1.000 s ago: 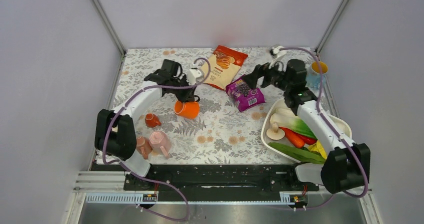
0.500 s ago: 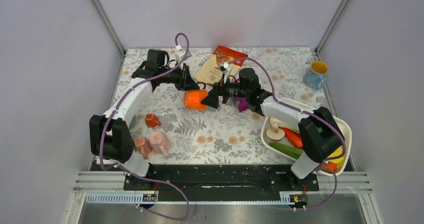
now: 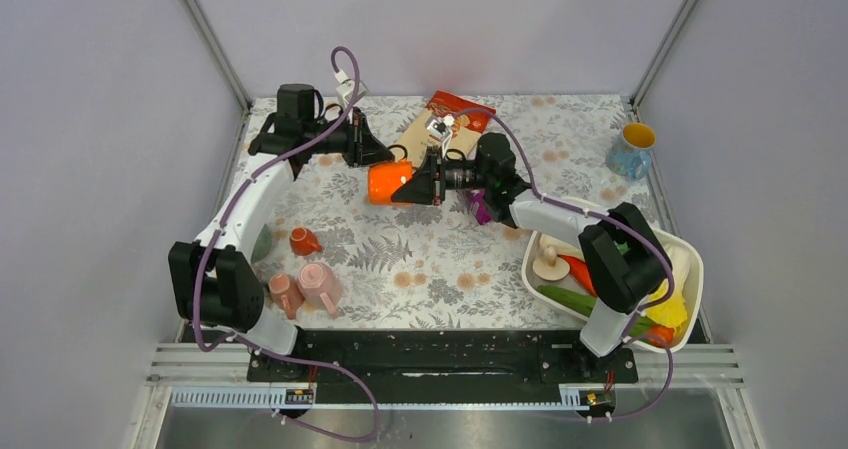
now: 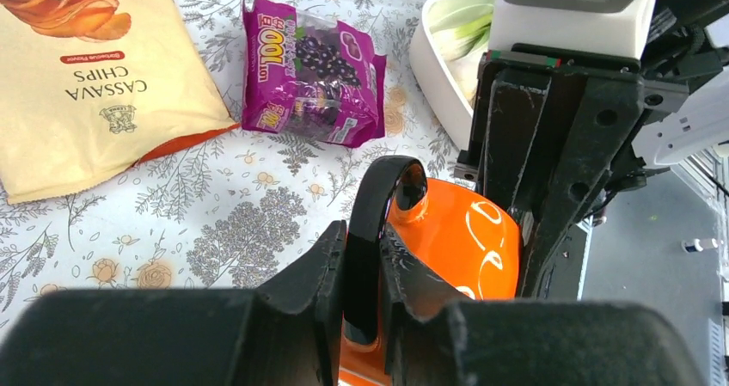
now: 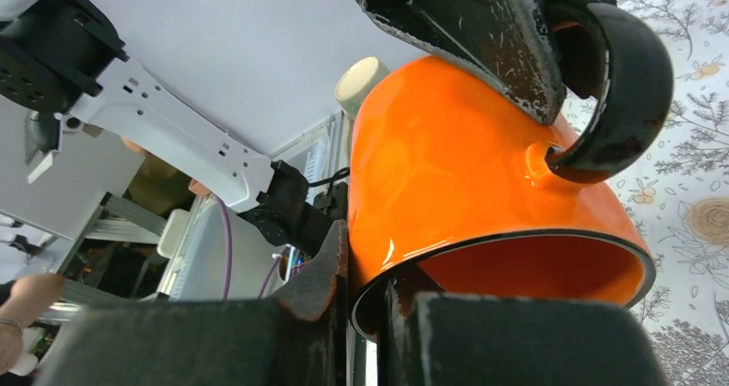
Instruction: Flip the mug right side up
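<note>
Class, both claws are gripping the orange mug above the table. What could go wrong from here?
1. The left claw pinches only the glossy black handle and the right claw only the rim of the orange mug; either narrow grip might slip, dropping it onto the table.
2. With both claws clamped on one rigid mug, unsynchronised turning could wrench it free.
3. The claws sit very close together, so rotating may make them collide.
</note>
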